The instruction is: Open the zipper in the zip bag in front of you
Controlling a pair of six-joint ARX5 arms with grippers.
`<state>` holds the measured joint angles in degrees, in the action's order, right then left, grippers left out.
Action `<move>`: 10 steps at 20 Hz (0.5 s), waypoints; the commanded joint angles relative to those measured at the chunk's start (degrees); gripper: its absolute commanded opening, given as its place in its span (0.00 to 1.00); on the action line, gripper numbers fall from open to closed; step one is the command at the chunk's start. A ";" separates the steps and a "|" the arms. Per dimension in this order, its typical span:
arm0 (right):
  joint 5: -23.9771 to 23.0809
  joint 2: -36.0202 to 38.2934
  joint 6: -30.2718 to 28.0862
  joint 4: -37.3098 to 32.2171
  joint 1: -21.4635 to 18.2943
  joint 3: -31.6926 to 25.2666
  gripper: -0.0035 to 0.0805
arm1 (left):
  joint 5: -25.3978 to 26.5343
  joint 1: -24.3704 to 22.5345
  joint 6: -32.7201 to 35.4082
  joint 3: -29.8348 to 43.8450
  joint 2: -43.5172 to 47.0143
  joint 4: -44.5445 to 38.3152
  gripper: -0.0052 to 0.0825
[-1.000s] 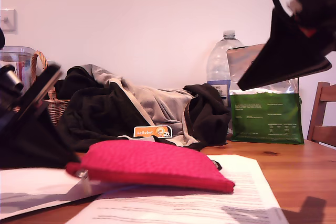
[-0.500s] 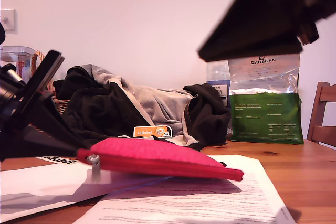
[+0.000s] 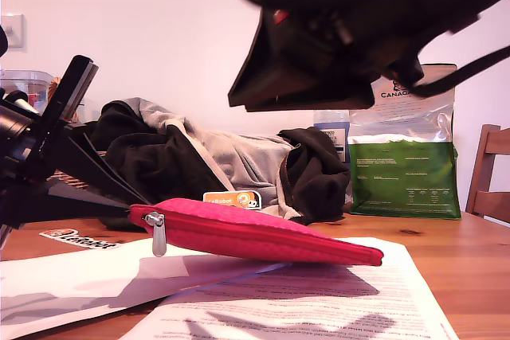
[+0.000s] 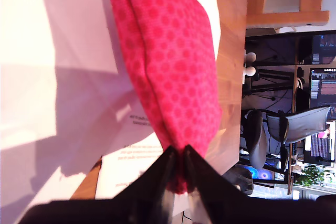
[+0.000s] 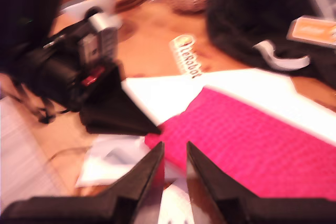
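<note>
The pink-red zip bag (image 3: 263, 235) lies on white papers, its end at the exterior view's left raised off the table. My first gripper (image 3: 137, 208) is shut on that raised end; the first wrist view shows its black fingers (image 4: 167, 167) pinching the spotted fabric (image 4: 173, 61). The zipper (image 3: 271, 249) runs along the bag's front edge, and its silver slider (image 3: 156, 223) with hanging pull tab sits near the held end. My second gripper (image 3: 239, 99) hovers well above the bag. In its blurred wrist view its jaws (image 5: 175, 151) stand narrowly open and empty over the bag (image 5: 262, 145), near the first gripper (image 5: 126, 119).
Printed papers (image 3: 319, 300) cover the wooden table's front. Behind the bag lie a heap of dark and grey clothes (image 3: 223, 157), a water bottle (image 3: 331, 129) and a green-and-silver Canagan bag (image 3: 405, 157). A wooden chair (image 3: 490, 173) stands at the exterior view's right.
The first gripper has lifted the bag's end and drawn it rightward in the exterior view, bringing the slider into sight. The second arm swung from the upper right to above the bag.
</note>
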<state>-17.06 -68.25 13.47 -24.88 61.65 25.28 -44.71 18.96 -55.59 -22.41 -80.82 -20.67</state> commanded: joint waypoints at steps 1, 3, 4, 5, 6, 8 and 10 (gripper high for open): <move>-2.47 -0.55 0.04 -4.02 0.28 -1.27 0.17 | -0.61 -0.11 -0.11 -0.52 -0.28 -0.85 0.04; -5.84 -0.55 0.15 -9.88 0.61 -4.44 0.17 | -1.14 -0.11 -0.11 -0.52 -0.28 -0.85 0.04; -7.06 -0.55 0.76 -12.24 0.94 -6.32 0.17 | -1.55 -0.11 -0.11 -0.52 -0.28 -0.87 0.04; -8.48 -0.55 1.77 -15.28 1.46 -8.46 0.17 | -1.75 -0.11 -0.13 -0.52 -0.28 -0.85 0.04; -9.33 -0.55 1.55 -17.66 2.23 -10.19 0.17 | -2.32 -0.11 -0.13 -0.52 -0.28 -0.83 0.04; -11.39 -0.61 1.09 -18.62 4.66 -11.80 0.17 | -2.99 -0.11 -0.68 -0.52 -0.28 -0.81 0.04; -12.07 -1.92 -0.42 -19.06 6.49 -11.87 0.17 | -3.52 -0.11 -1.49 -0.52 -0.28 -0.85 0.04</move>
<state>-28.77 -69.34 13.76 -42.89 67.51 12.75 -47.53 18.96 -56.90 -22.41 -80.84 -20.67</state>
